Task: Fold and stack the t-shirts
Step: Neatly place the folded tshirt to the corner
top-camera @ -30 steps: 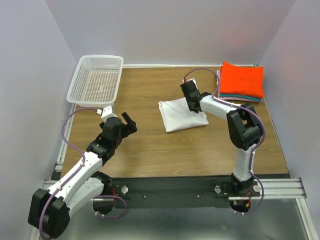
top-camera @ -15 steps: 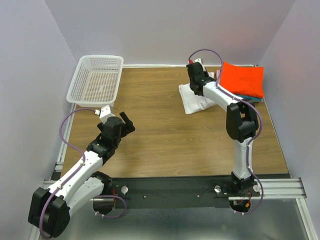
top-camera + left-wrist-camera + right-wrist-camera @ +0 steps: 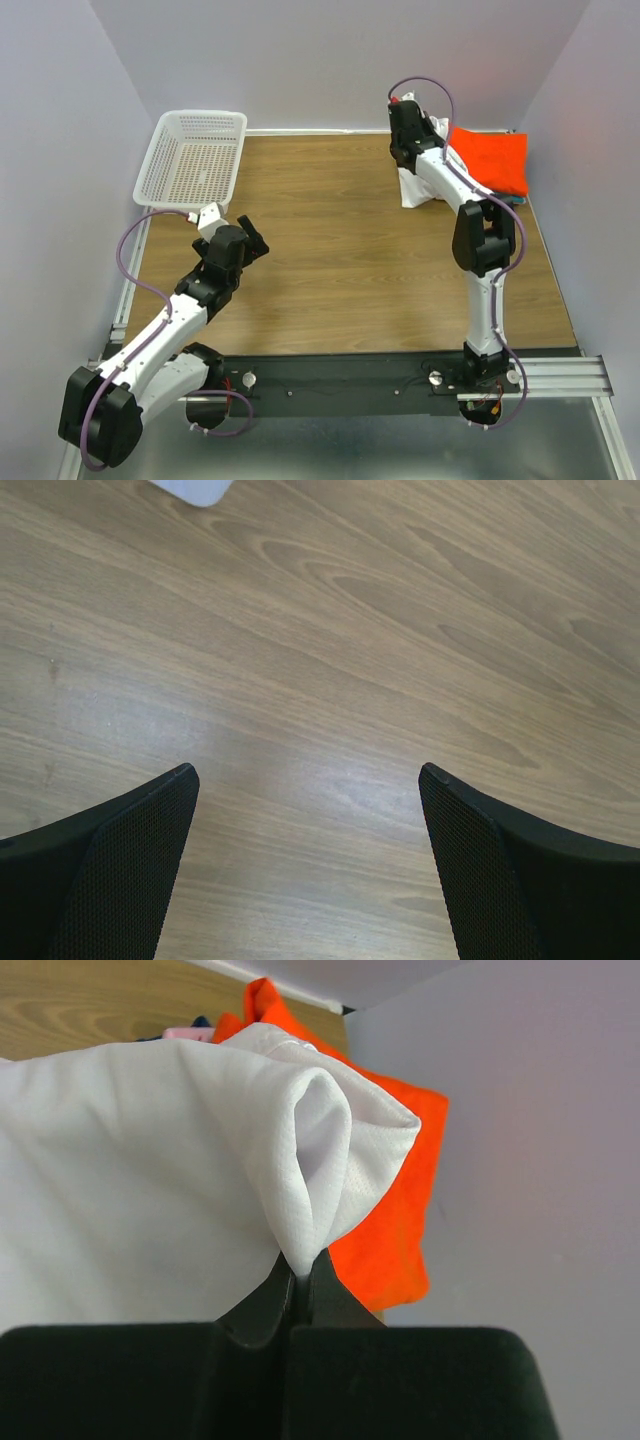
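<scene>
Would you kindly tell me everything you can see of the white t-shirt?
The white t-shirt is plain, thin, finely woven cloth, gathered into a loose folded bundle. The right claw is shut on a pinched fold at its edge, so the shirt hangs bunched and draped at the far right of the table, just beside the folded orange shirt that tops the stack. Whether its lower edge touches the table cannot be told.

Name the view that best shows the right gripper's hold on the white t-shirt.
The right wrist view: the right gripper pinches a fold of the white t-shirt up close. The top external view shows the shirt small, partly hidden by the arm. The left wrist view shows none of it.
</scene>
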Motion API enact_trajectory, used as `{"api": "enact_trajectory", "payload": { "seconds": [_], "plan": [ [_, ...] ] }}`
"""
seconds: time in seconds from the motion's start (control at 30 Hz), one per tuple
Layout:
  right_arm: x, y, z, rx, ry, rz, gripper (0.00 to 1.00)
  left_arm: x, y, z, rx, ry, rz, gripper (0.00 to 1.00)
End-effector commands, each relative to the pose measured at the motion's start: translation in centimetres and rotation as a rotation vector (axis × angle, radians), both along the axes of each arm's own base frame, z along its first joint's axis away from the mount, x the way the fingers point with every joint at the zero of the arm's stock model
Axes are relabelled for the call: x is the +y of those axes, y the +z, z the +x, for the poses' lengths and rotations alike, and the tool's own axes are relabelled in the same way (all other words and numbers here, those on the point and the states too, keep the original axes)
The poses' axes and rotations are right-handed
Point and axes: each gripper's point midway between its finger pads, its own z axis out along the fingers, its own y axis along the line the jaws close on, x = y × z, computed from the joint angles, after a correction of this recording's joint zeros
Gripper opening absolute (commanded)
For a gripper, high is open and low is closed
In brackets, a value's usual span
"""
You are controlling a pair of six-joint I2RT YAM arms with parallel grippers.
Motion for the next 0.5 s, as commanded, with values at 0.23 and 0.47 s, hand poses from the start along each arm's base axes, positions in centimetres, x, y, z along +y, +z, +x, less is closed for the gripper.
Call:
{"api": "enact_trajectory", "payload": {
  "seconds": [0.23,0.47],
  "plan": [
    [-1.8,8.7,1.0,-0.163,-0.025,-0.013,0.01,1.4,1.8,0.8,-0.036,0.074,0.025,0.98],
    [-2.6,13.2,0.2,-0.247,-0.031,0.009,0.01,1.2,2.5,0.8,-0.051,0.065,0.013,0.98]
  ]
}}
